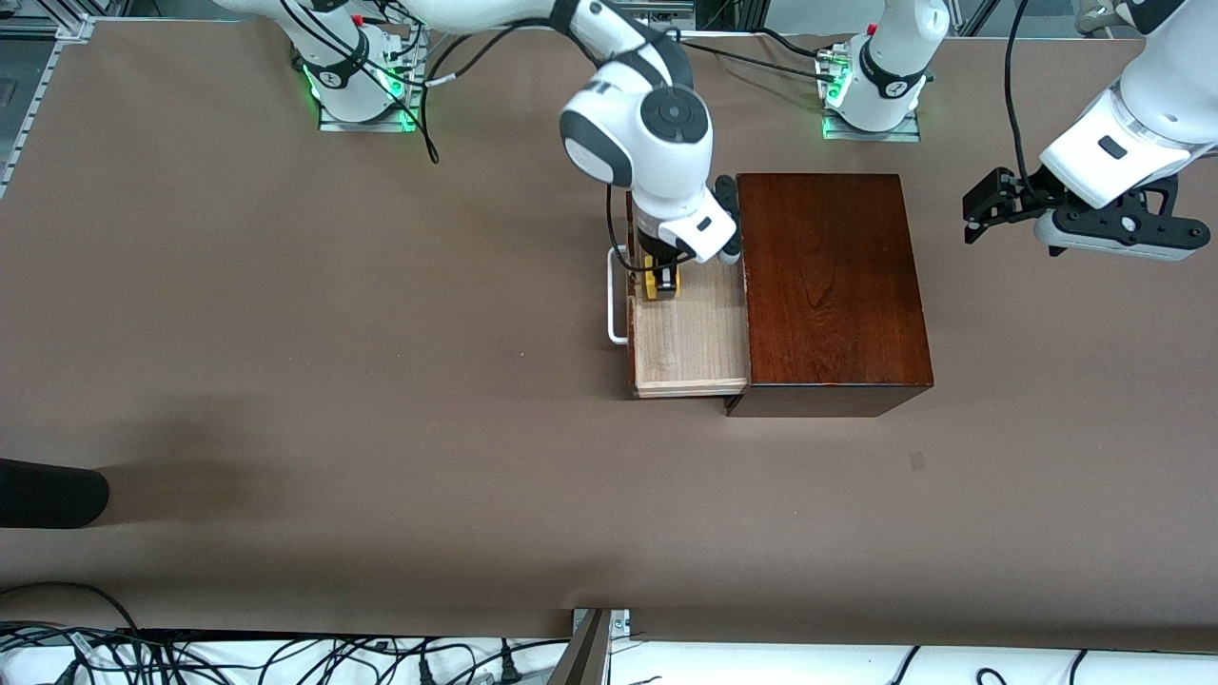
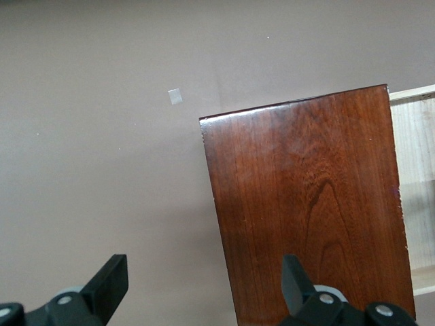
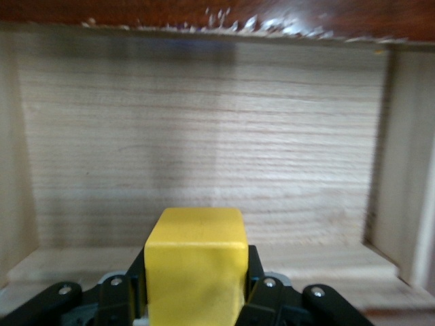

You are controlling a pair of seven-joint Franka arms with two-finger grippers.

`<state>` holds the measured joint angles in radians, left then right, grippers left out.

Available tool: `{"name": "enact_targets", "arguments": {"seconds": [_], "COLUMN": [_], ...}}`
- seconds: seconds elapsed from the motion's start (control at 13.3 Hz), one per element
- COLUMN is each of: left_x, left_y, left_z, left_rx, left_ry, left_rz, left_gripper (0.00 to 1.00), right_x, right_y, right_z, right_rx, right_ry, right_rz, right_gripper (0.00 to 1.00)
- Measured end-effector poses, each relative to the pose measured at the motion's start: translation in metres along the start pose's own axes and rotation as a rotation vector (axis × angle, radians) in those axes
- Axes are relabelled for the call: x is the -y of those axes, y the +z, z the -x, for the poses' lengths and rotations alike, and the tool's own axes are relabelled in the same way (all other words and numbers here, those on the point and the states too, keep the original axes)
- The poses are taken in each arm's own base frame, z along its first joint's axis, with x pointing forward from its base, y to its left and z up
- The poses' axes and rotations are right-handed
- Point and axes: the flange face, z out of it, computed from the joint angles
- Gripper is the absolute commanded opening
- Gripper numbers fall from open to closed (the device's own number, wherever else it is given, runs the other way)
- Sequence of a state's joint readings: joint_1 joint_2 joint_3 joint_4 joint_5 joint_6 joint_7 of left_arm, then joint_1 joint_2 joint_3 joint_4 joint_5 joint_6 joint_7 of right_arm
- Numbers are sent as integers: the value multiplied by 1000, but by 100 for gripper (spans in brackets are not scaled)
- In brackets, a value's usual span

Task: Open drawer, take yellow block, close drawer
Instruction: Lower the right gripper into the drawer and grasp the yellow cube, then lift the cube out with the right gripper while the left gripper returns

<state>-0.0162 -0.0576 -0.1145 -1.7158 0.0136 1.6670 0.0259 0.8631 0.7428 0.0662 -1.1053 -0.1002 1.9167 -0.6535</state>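
Glossy mahogany box (image 1: 833, 285) stands mid-table; the drawer (image 1: 690, 347) is pulled out. Right gripper (image 1: 660, 277), inside the tray near its handle (image 1: 614, 295), is clamped on the yellow block (image 3: 196, 261). Risk: block clips the drawer front when lifted, or slips. Left gripper (image 1: 980, 207) waits spread wide, over bare table.

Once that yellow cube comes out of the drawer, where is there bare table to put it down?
The widest bare table lies toward the right arm's end, beside the drawer's white handle. More lies nearer the front camera than the wooden box. It is crowded in the drawer, where the right gripper holds the yellow block. The left gripper waits over the table's other end.
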Motion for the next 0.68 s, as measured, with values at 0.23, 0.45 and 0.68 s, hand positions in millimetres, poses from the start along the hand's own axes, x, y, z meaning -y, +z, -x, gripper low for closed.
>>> {"name": "enact_targets", "arguments": {"seconds": [0.23, 0.45, 0.68], "left_x": [0, -2, -44], "left_y": [6, 9, 8], "left_z": [-6, -13, -4], "left_rx": [12, 34, 128], "left_ry": [2, 9, 134], "left_rz": [3, 8, 30], "left_gripper": [100, 100, 100], "right_x": [-37, -104, -161], "right_y": [-78, -137, -175], "right_z": [42, 136, 264], "right_rx": [-5, -29, -33], "right_ry": [78, 239, 439], "right_rz": [42, 75, 38], "right_gripper": [0, 0, 0]}}
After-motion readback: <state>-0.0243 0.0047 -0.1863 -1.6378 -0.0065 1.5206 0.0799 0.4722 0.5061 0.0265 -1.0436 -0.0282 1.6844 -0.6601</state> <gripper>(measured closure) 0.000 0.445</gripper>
